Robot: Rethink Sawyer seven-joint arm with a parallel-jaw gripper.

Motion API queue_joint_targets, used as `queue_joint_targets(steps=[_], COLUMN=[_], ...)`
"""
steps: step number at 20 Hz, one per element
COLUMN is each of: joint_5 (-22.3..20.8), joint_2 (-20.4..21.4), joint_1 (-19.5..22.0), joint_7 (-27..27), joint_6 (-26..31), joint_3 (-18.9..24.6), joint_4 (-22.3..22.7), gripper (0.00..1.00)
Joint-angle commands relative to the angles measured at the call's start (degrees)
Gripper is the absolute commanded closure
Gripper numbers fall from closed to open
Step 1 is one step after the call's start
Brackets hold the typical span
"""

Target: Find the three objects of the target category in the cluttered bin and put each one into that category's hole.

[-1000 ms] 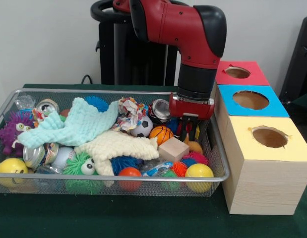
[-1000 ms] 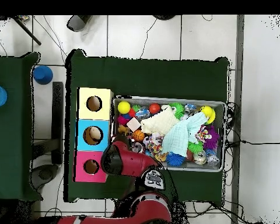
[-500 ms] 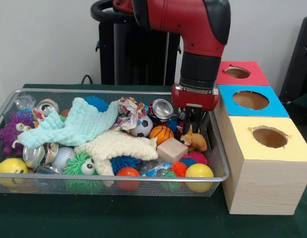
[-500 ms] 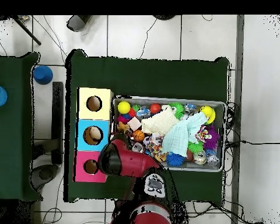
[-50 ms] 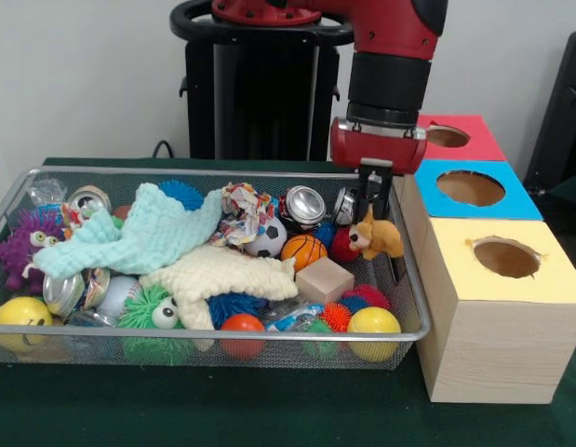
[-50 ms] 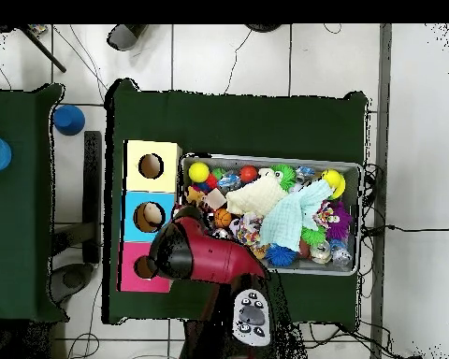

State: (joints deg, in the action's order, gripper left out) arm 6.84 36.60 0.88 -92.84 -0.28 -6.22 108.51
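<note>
Gripper [image 5: 374,209] jaws grasp the plush dog [image 5: 378,237], right of centre; it dangles loosely and could slip back into the bin [image 5: 413,303].

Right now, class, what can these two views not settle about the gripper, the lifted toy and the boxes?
- Overhead view: red arm hides gripper and most of the red box's hole.
- Front view: small tan plush animal covers the black gripper tips.
- Front view: yellow-topped box contents unseen.
</note>
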Motion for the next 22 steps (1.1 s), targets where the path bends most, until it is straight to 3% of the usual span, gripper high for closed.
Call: queue_joint_targets(steps=[1,12,22], joint_5=[1.6,2.1,2.7], joint_2=[5.3,10.0,13.1], joint_1=[2.2,0.1,-4.2], joint_7=[-10.0,-11.1,-13.4], joint_6=[8.6,13.8,17.1], joint_3=[2.7,1.8,-0.9], joint_4=[1.8,3.9,6.0], gripper=[1.00,1.00,1.00])
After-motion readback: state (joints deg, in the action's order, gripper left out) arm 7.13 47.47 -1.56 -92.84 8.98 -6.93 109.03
